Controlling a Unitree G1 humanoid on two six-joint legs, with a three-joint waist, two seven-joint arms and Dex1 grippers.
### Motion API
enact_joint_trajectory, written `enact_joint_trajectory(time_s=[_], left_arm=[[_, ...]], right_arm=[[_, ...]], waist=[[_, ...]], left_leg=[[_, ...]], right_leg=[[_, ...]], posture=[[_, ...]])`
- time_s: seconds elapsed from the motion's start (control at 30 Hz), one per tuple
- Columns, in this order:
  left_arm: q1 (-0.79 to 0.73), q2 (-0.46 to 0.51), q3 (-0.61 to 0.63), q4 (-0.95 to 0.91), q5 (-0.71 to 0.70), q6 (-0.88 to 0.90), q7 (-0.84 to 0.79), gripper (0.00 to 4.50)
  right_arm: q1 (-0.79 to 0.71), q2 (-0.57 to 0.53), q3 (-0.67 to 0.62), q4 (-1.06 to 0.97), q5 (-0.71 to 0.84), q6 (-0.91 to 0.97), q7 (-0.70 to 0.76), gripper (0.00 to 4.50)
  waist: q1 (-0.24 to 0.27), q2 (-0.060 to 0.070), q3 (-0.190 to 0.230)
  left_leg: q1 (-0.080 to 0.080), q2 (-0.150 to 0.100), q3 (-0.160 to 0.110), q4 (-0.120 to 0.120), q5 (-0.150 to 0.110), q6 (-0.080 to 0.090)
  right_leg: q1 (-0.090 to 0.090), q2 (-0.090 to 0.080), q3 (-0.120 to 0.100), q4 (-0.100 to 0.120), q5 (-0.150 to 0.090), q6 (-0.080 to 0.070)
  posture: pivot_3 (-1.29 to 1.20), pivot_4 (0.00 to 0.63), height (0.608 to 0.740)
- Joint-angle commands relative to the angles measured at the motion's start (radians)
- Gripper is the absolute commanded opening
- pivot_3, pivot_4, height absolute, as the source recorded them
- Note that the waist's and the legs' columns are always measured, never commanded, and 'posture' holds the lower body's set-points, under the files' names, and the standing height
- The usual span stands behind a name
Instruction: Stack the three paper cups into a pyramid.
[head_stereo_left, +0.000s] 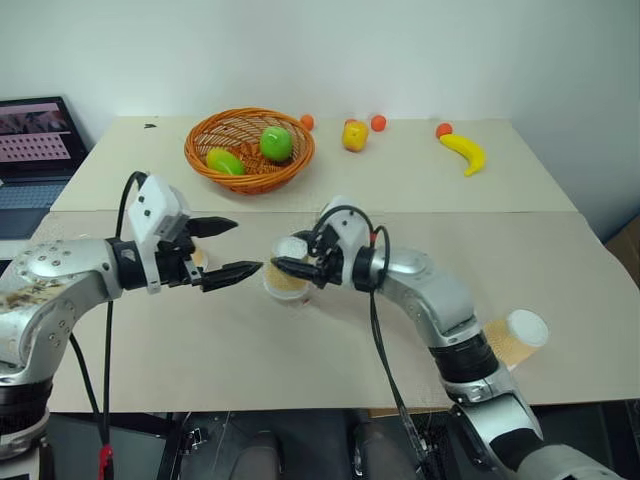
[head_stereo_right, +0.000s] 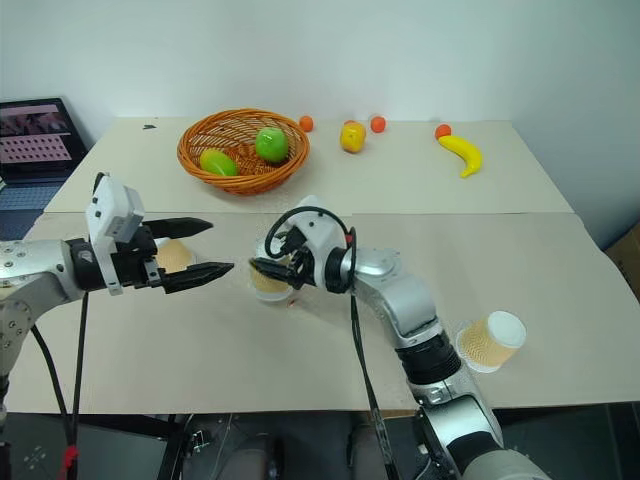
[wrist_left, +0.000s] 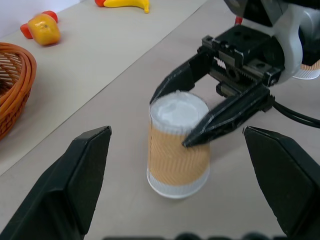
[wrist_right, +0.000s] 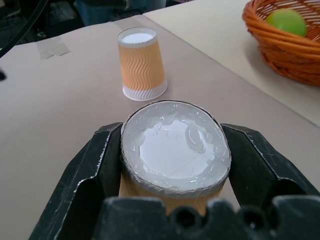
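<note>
A: Three paper cups to log. Head views first?

B: Right gripper (head_stereo_left: 290, 266) is at table centre, fingers clamped on an upside-down cup, the held cup (head_stereo_left: 288, 281); whether its rim touches the table (head_stereo_left: 300, 350) I cannot tell. Left gripper (head_stereo_left: 232, 248) hovers just left of it, jaws spread wide, nothing between them. A second cup, the left cup (head_stereo_right: 173, 255), stands behind the left gripper's fingers. A third, the right cup (head_stereo_right: 491, 340), stands upside down near the right front edge, well apart from the others.

A: Far side?

B: Orange basket (head_stereo_left: 249, 148) with green fruit (head_stereo_left: 276, 143); banana (head_stereo_left: 464, 151) far right.

A: Left wrist view?

B: Own fingers (wrist_left: 75, 185) open, flanking the held cup; the right gripper's fingers pinch that cup near its white base.

A: Right wrist view?

B: Both fingers (wrist_right: 95, 170) press the held cup's sides, white base facing the camera. Beyond it the left cup stands inverted, apart. No pyramid formed; no cup rests on another.
</note>
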Motion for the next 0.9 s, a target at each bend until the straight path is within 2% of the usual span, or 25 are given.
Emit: enact_joint_trajectory(time_s=[0.03, 0.17, 0.23, 0.33, 0.57, 0.8, 0.9], left_arm=[[-0.014, -0.005, 0.01, -0.042, -0.009, -0.012, 0.007, 4.5], [-0.01, -0.004, 0.001, -0.048, -0.006, -0.012, -0.001, 4.5], [-0.022, -0.007, -0.004, -0.044, -0.004, -0.012, 0.001, 4.5], [-0.033, -0.009, -0.009, -0.038, -0.003, -0.013, 0.0, 4.5], [-0.044, -0.018, -0.025, -0.021, 0.007, -0.024, -0.004, 4.5], [-0.054, -0.043, -0.054, 0.005, 0.03, -0.048, -0.017, 4.5], [-0.066, -0.056, -0.067, 0.015, 0.026, -0.048, -0.031, 4.5]], right_arm=[[0.023, -0.005, 0.001, -0.076, 0.01, 0.006, -0.002, 2.73], [0.028, -0.005, 0.007, -0.064, 0.004, -0.005, 0.002, 2.73], [0.029, -0.008, 0.014, -0.053, -0.001, -0.015, 0.009, 3.73], [0.028, -0.011, 0.019, -0.044, -0.008, -0.023, 0.017, 4.47], [0.003, -0.025, -0.025, -0.048, 0.008, -0.011, 0.024, 4.47], [-0.04, -0.031, -0.375, -0.151, 0.346, 0.293, -0.019, 4.47], [-0.019, -0.111, -0.506, -0.182, 0.425, 0.364, -0.037, 4.47]], waist=[[-0.002, 0.0, 0.0], [-0.004, 0.0, 0.0], [-0.004, 0.0, 0.0], [-0.004, 0.0, 0.0], [-0.003, 0.0, 0.0], [-0.001, 0.0, 0.0], [0.003, 0.0, 0.0]], left_leg=[[0.0, 0.0, 0.0, 0.0, 0.0, 0.0], [0.0, 0.0, 0.0, 0.0, 0.0, 0.0], [0.001, 0.001, 0.0, 0.0, 0.0, 0.0], [0.001, 0.001, 0.0, 0.0, 0.0, 0.0], [0.0, 0.001, 0.0, 0.0, 0.0, 0.0], [0.0, 0.001, 0.0, 0.0, 0.0, 0.0], [0.0, 0.001, 0.0, 0.0, 0.0, 0.0]], right_leg=[[0.0, 0.0, 0.0, 0.0, 0.0, 0.0], [-0.001, 0.0, 0.0, 0.001, 0.0, 0.0], [-0.001, 0.001, 0.0, 0.001, 0.0, 0.0], [-0.001, 0.002, 0.0, 0.002, 0.0, 0.0], [-0.001, 0.001, 0.0, 0.001, 0.0, 0.0], [-0.001, 0.001, 0.0, 0.001, 0.0, -0.001], [-0.001, 0.001, 0.0, 0.001, 0.0, -0.001]], posture=[[0.0, 0.15, 0.737], [0.0, 0.15, 0.737], [0.0, 0.15, 0.737], [0.0, 0.15, 0.737], [0.0, 0.15, 0.737], [0.0, 0.15, 0.737], [0.0, 0.15, 0.737]])
